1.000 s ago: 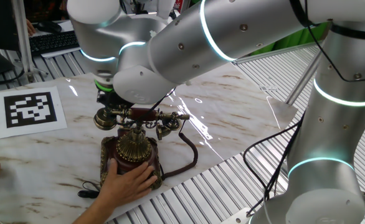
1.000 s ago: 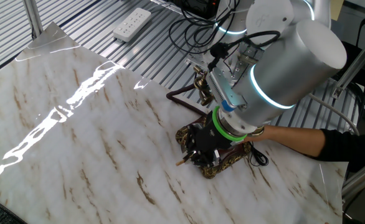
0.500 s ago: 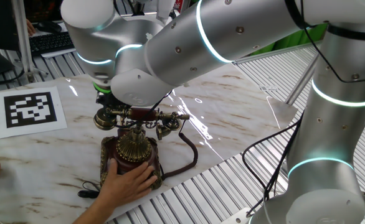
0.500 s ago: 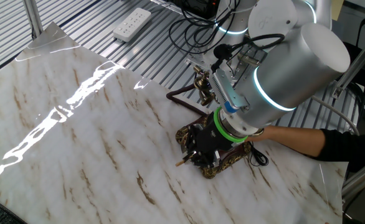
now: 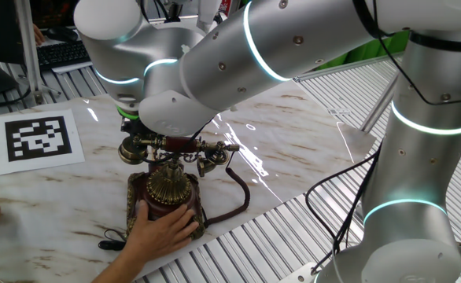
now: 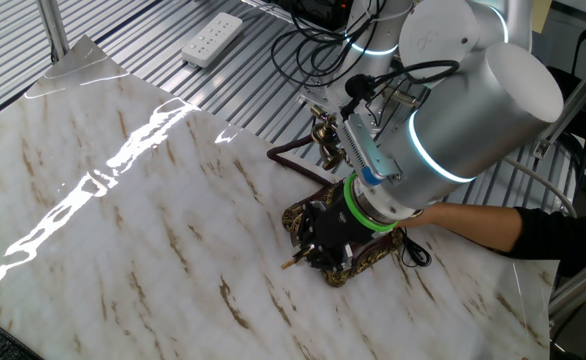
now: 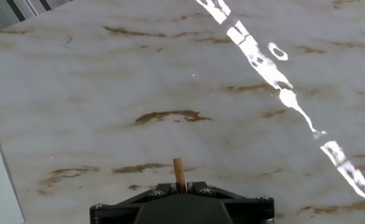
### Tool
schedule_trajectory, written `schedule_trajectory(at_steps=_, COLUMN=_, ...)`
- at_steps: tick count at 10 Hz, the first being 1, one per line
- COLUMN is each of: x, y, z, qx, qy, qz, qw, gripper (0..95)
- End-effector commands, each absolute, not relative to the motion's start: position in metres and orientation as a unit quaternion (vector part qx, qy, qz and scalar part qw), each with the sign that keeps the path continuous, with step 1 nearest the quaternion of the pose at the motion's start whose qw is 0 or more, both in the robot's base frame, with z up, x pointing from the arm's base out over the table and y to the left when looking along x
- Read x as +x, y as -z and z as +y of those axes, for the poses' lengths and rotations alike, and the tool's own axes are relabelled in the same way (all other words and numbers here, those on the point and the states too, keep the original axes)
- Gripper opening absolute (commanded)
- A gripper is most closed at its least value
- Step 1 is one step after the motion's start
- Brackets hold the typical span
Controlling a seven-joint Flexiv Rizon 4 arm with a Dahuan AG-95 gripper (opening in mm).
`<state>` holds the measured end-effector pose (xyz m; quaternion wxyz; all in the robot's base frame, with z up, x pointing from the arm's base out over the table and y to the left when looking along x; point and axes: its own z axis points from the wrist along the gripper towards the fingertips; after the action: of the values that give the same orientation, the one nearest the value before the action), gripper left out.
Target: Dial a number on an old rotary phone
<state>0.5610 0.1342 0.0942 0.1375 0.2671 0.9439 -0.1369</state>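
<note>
Fingers of the gripper (image 7: 179,186) are pressed together on a small wooden stick (image 7: 179,173), whose tip juts past them over bare marble table (image 7: 108,74). In the other fixed view the stick (image 6: 292,263) slants down beside the old rotary phone (image 5: 166,189), so I judge the dial lies just behind the tip, not ahead. The phone stands near the table's front edge, handset at an angle to that edge. A person's hand (image 5: 164,231) steadies its base.

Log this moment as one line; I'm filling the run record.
phase: at phone | gripper: shut on wooden stick | old rotary phone: handset cradled | person's hand: steadying base
</note>
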Motion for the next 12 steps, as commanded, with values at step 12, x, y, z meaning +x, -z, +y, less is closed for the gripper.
schedule_trajectory(at_steps=12, x=0.5637, y=-0.0906, z=0.1361, qx=0.264, qy=0.133, qz=0.947, qw=0.125, gripper=0.0)
